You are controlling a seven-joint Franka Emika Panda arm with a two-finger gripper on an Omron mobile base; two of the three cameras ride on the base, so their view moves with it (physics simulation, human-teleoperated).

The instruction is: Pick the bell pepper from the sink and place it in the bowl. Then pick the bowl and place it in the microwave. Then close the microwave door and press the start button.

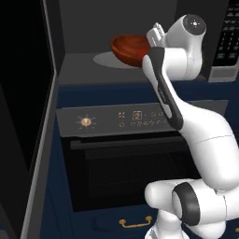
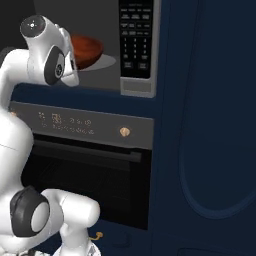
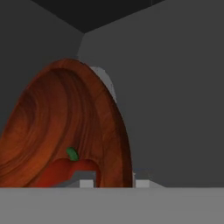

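While fingers pinch bowl rim | bell pepper half-hidden | microwave cavity

We see a wide reddish-brown wooden bowl streaked with darker curved grain, and in it a glossy red bell pepper with a small green stem. The microwave cavity around them is plain grey, its keypad strip black with pale keys. Below, the oven panel is dark grey, with a gold knob.
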